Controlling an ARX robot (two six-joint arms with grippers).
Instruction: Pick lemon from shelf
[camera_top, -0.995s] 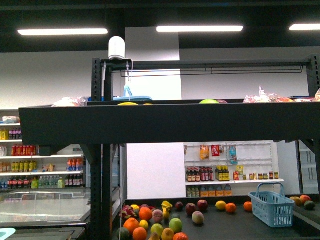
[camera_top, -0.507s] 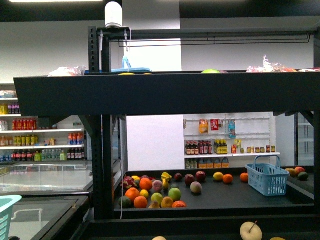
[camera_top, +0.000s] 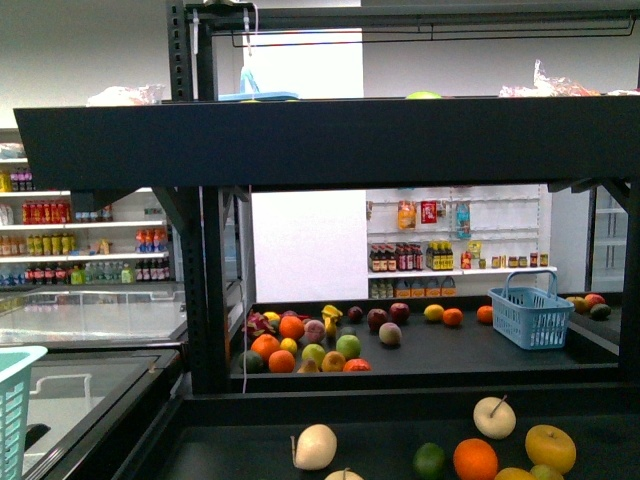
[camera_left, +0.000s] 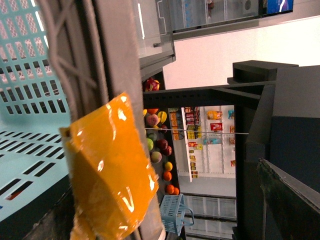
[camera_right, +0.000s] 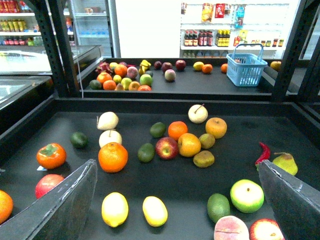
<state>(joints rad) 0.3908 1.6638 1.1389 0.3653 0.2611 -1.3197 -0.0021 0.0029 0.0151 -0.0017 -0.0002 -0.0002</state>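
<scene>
In front, the black shelf (camera_top: 330, 140) fills our sight, fruit dotting its lower tabletop (camera_top: 230, 450). Our left claw (camera_left: 200, 185) stands apart beside a teal basket (camera_left: 30, 100). Our right claw (camera_right: 176, 165) gapes wide; the lemon (camera_right: 115, 209) lies between its fingers, towards the tabletop's front edge
</scene>
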